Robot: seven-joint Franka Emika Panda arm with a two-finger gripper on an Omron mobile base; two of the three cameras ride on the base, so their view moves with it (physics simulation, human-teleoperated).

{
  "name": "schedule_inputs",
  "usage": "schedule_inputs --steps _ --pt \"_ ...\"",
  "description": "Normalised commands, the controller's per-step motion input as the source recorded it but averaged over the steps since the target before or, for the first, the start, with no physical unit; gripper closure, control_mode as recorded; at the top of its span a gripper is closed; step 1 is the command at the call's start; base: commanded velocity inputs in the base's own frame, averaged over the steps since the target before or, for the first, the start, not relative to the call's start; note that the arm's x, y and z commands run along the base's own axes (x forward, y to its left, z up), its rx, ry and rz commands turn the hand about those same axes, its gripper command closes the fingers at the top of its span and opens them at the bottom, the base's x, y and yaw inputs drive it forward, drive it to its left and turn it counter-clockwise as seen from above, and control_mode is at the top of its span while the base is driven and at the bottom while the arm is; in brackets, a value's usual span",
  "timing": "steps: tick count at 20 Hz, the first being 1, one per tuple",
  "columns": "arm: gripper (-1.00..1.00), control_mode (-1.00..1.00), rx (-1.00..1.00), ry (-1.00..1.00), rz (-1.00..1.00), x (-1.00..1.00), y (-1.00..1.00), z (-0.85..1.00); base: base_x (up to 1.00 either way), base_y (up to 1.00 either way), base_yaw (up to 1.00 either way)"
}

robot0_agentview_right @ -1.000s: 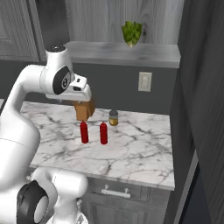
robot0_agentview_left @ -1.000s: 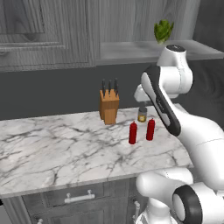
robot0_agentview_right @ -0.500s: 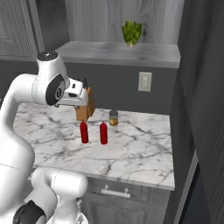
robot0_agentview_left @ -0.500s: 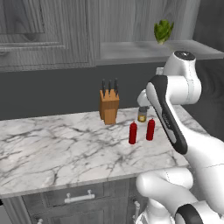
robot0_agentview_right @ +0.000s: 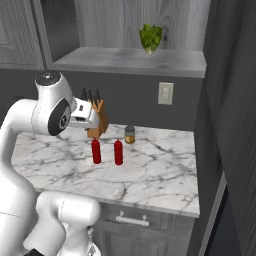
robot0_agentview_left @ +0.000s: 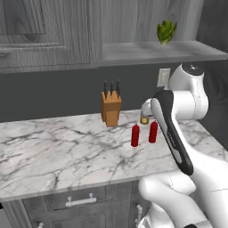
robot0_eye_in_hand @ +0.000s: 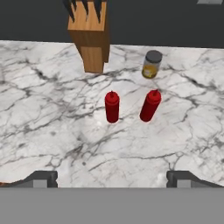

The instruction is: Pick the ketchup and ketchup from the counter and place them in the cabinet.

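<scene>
Two slim red ketchup bottles stand upright side by side on the white marble counter (robot0_agentview_left: 67, 151): one on the left (robot0_eye_in_hand: 112, 106) (robot0_agentview_left: 135, 135) (robot0_agentview_right: 96, 151), one on the right (robot0_eye_in_hand: 150, 106) (robot0_agentview_left: 152, 132) (robot0_agentview_right: 118, 152). My gripper (robot0_eye_in_hand: 113, 179) hangs above and in front of them, open, with nothing between its widely spread fingertips (robot0_eye_in_hand: 41, 178). The cabinet with its pale grey shelf board (robot0_agentview_left: 156, 51) (robot0_agentview_right: 130, 61) is on the wall above the counter.
A wooden knife block (robot0_eye_in_hand: 89, 39) (robot0_agentview_left: 111, 107) stands behind the left bottle. A small yellow-brown jar with a dark lid (robot0_eye_in_hand: 151, 64) (robot0_agentview_right: 129, 134) sits behind the right one. A green leafy thing (robot0_agentview_right: 151, 37) rests on the shelf. A wall socket (robot0_agentview_right: 165, 93) is behind the counter.
The arm has swung a little, bringing the hand slightly lower over the counter. The jaws have spread a touch wider. Both bottles stand where they were.
</scene>
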Motion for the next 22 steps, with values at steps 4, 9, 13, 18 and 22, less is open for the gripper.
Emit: schedule_inputs --steps 4,9,13,18,22 --pt "-1.0 -1.0 0.0 -0.02 0.0 -0.03 0.02 -0.26 0.0 0.0 0.0" --pt "-1.0 -1.0 0.0 0.0 0.02 0.0 0.0 -0.33 0.0 0.0 0.0" --pt "-1.0 -1.0 0.0 0.0 0.01 0.0 0.0 -0.34 0.0 0.0 0.0" --pt "-1.0 -1.0 0.0 0.0 0.01 0.0 0.0 -0.34 0.0 0.0 0.0" --pt "-1.0 -1.0 0.0 0.0 0.02 0.0 0.0 -0.3 0.0 0.0 0.0"
